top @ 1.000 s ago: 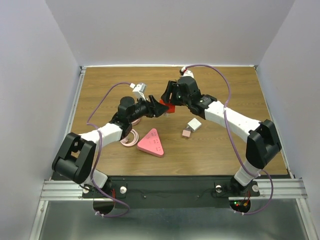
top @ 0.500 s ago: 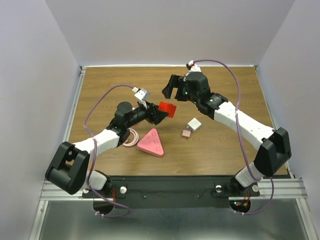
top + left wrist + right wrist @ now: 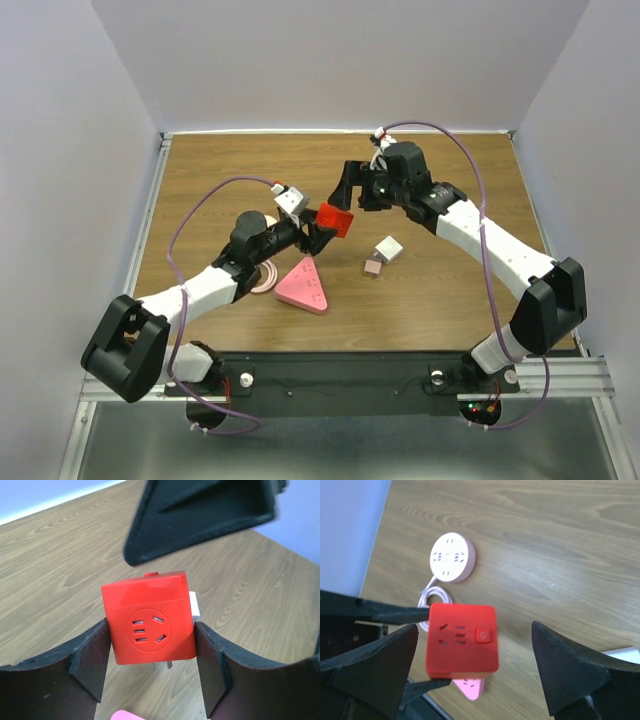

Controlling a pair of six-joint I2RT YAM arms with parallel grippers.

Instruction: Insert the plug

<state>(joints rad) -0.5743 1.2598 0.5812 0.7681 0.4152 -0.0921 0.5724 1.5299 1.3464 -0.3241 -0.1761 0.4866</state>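
Observation:
The plug is a red cube (image 3: pixel 337 220) with socket holes on its faces and metal prongs (image 3: pixel 161 665) underneath. My left gripper (image 3: pixel 322 230) is shut on it, the pads pressing its left and right sides (image 3: pixel 150 647), and holds it in the air above the table. My right gripper (image 3: pixel 352 190) hangs open just above and behind the cube, touching nothing. In the right wrist view the cube (image 3: pixel 462 637) sits between the wide-spread right gripper (image 3: pixel 472 652). A pink triangular power strip (image 3: pixel 303 285) lies on the table below and in front of the cube.
A round pink socket (image 3: pixel 262 276) with a coiled cord lies under the left forearm and also shows as the round socket (image 3: pixel 452 557). A white cube (image 3: pixel 388 248) and a small pink block (image 3: pixel 373 267) lie right of the triangular strip. One dark finger (image 3: pixel 200 515) of the right gripper hangs over the cube.
The right gripper has let go of the red cube, opened wide and drawn back a little. The left gripper keeps the cube and has turned somewhat.

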